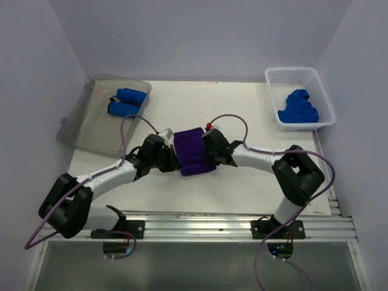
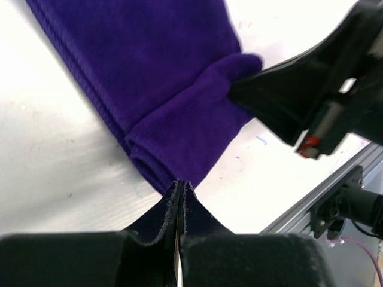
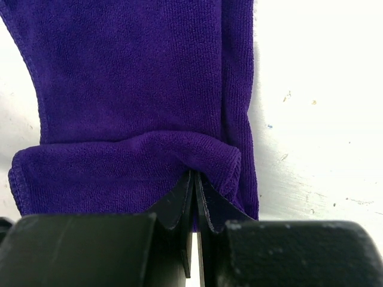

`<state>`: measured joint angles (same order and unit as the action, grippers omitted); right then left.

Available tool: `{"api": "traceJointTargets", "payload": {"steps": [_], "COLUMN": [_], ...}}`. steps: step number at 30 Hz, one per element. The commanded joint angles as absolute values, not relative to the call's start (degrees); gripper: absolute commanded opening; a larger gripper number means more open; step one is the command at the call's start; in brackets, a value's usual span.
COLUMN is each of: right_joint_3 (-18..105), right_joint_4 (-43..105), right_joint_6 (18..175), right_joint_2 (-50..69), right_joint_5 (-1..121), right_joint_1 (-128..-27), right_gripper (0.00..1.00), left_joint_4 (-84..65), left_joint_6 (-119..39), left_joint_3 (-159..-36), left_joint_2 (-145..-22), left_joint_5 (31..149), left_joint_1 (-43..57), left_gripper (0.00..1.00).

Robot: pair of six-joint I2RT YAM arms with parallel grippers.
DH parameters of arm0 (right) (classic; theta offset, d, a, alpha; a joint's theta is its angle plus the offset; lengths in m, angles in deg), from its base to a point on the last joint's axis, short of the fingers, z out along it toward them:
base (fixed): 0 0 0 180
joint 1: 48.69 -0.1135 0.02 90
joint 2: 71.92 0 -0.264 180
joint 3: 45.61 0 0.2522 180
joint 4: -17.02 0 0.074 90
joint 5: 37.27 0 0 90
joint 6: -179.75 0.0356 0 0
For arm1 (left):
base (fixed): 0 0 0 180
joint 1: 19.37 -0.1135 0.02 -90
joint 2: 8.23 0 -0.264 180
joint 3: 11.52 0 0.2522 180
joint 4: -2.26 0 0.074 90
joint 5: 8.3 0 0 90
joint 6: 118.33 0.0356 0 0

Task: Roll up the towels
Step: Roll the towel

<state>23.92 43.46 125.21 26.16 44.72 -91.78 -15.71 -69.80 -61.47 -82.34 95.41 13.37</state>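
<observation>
- Top view: the purple towel (image 1: 195, 151) lies near the middle of the white table (image 1: 242, 182), with a thicker folded band at its near end.
- The left pincer (image 1: 174, 159) is at the towel's left side and the right pincer (image 1: 206, 150) at its right side, so the cloth sits between the two arms.
- At the far left, two rolled blue towels (image 1: 127, 102) lie side by side in the clear grey tray (image 1: 91, 130).
- At the far right, crumpled blue towels (image 1: 298, 108) sit heaped in the white mesh basket (image 1: 318, 91).
- Left wrist view: the left pincer (image 2: 180, 186) is clenched, its fingertips pressed together above the edge of the purple towel's (image 2: 155, 78) folded band.
- The rest of the towel lies flat on the table (image 2: 54, 155) beyond the fold.
- The right pincer (image 2: 239, 89) comes in from the right and grips the bunched far corner of the same fold.
- Right wrist view: the right pincer (image 3: 194, 179) is clenched on the folded hem of the purple towel (image 3: 137, 78), with its jaws nearly together and the cloth puckered around the tips.
- The fold runs across the towel's width, and bare table (image 3: 317, 89) shows to the right.
</observation>
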Motion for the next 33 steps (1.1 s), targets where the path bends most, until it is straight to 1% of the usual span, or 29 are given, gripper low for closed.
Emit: {"api": "traceJointTargets", "payload": {"steps": [1, 4, 9, 13, 20, 24, 26, 30, 33], "right_joint_3": [20.88, 20.62, 19.74, 18.34, 13.16, 9.03, 6.31, 3.49, 2.16], "right_joint_4": [46.60, 46.60, 46.42, 46.16, 43.18, 42.03, 41.32, 43.78, 45.62], "right_joint_6": [126.22, 126.49, 126.66, 126.84, 127.89, 129.73, 130.88, 135.79, 140.80], "right_joint_2": [28.63, 28.54, 28.01, 27.48, 25.20, 23.18, 20.46, 15.28, 9.92], "right_joint_5": [43.06, 43.24, 43.50, 43.77, 44.56, 47.01, 48.33, 47.20, 45.36], "right_joint_1": [-90.35, -90.09, -89.82, -89.73, -89.73, -90.08, -91.31, -95.35, -100.44], "right_gripper": [0.07, 0.07, 0.07, 0.07, 0.07, 0.06, 0.06, 0.06, 0.07], "left_joint_4": [-9.23, -7.38, -8.69, -9.04, -11.41, -14.14, -15.10, -17.83, -19.06], "left_joint_6": [-72.09, -72.19, -69.99, -68.93, -68.85, -68.84, -68.58, -67.62, -67.09], "left_joint_3": [-60.79, -61.40, -62.28, -62.46, -62.37, -62.81, -62.99, -64.30, -65.44], "left_joint_2": [-84.60, -86.62, -91.19, -94.10, -90.50, -89.44, -89.00, -88.91, -88.82], "left_joint_5": [96.73, 96.29, 92.08, 91.46, 90.14, 90.14, 89.87, 88.03, 87.50], "left_joint_1": [14.73, 15.09, 14.91, 14.47, 14.38, 14.47, 14.38, 14.47, 14.47], "left_gripper": [0.00, 0.00, 0.00, 0.00, 0.00, 0.00, 0.00, 0.00, 0.00]}}
